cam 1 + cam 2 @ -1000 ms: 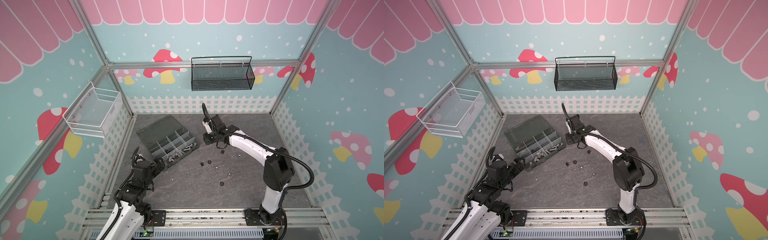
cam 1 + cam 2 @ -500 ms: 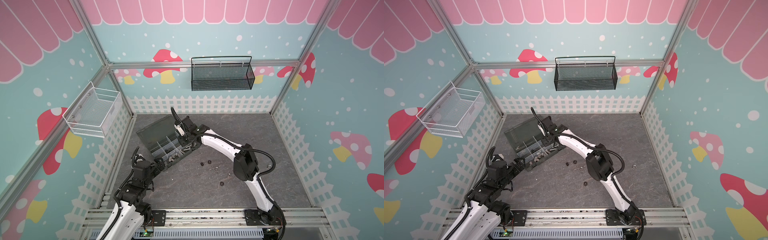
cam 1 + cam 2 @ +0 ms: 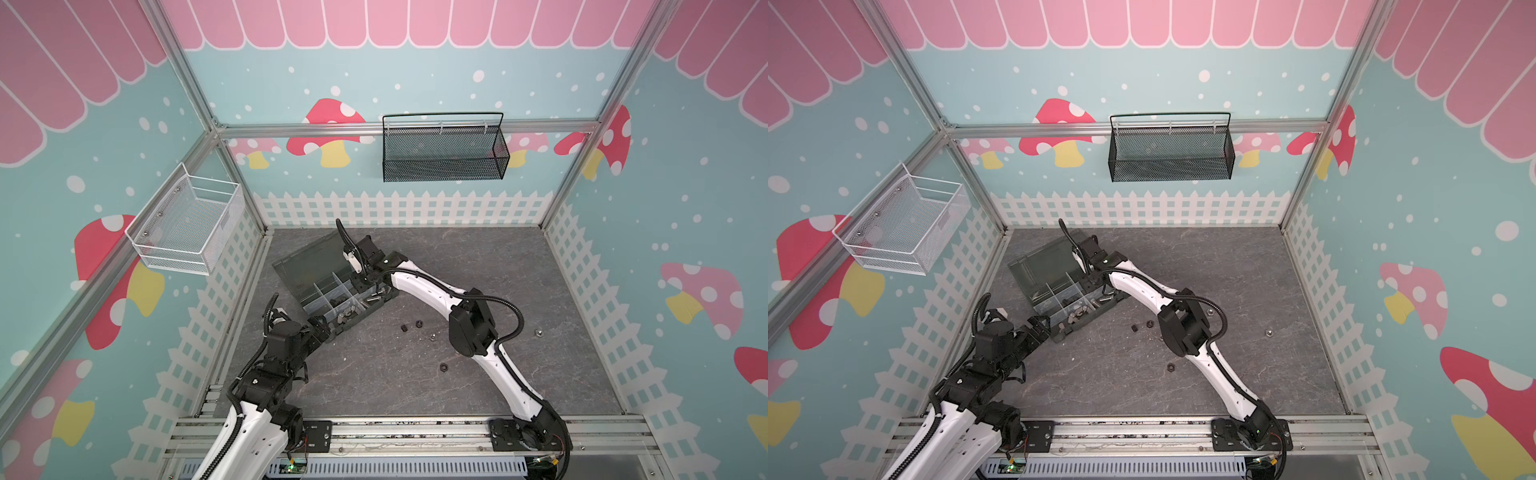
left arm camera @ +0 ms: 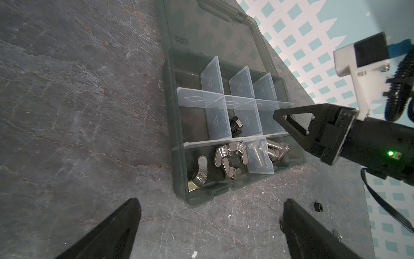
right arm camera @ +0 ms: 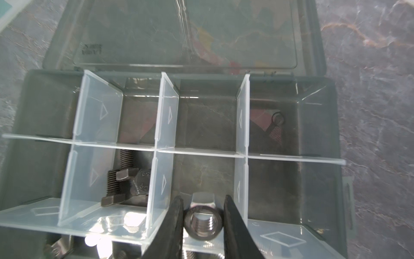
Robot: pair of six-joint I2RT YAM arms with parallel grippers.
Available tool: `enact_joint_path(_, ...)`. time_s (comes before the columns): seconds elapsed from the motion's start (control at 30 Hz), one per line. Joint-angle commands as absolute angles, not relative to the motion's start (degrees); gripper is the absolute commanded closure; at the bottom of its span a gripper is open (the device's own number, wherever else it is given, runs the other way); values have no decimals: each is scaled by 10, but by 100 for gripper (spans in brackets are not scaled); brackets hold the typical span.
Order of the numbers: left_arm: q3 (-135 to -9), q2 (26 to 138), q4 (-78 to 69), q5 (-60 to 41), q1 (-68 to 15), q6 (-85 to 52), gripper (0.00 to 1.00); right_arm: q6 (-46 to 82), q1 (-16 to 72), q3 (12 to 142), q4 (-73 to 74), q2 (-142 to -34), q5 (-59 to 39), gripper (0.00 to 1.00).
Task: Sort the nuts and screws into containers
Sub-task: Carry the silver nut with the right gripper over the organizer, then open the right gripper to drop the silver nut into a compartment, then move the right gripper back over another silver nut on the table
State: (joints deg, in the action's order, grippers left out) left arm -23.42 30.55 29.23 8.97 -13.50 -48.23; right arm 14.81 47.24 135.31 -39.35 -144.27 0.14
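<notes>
The right gripper [image 5: 203, 226] is clamped on a shiny silver hex nut [image 5: 203, 220], with its two black fingers [image 5: 175, 224] pressing the nut's sides. It hangs over the dark grey translucent plastic organizer box [image 5: 318, 139], near the clear divider between the middle row and the row below it. Which compartment lies directly beneath, I cannot tell. One compartment over, black hex-head bolts [image 5: 125, 179] lie in a heap.

The left gripper [image 4: 211, 201] sits low over the dark stone-patterned tabletop [image 4: 78, 112], just beside the box's near wall. Its jaws are wide apart and hold nothing. In the row nearest it, silver wing nuts [image 4: 226, 154] fill one compartment and silver bolts [image 4: 274, 150] fill the neighbouring one. The box's hinged lid [image 5: 179, 33] lies folded back — open and flat on the table.

In a top view, loose nuts lie on the tabletop well apart from the box — a few black ones [image 3: 403, 328] and silver ones [image 3: 538, 332].
</notes>
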Motion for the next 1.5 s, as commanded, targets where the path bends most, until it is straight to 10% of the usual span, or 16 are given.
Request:
enact_joint_path(0.0,-238,307,286,89,-131,-488,0,135,473,1376,-389,-1458,3,71)
enact_joint_path(0.57,-236,305,287,85,-131,-487,0,151,470,1312,-397,-1367,83,58)
enact_joint_path(1.47,-233,320,271,82,-131,-485,0,303,233,631,-346,-916,128,52)
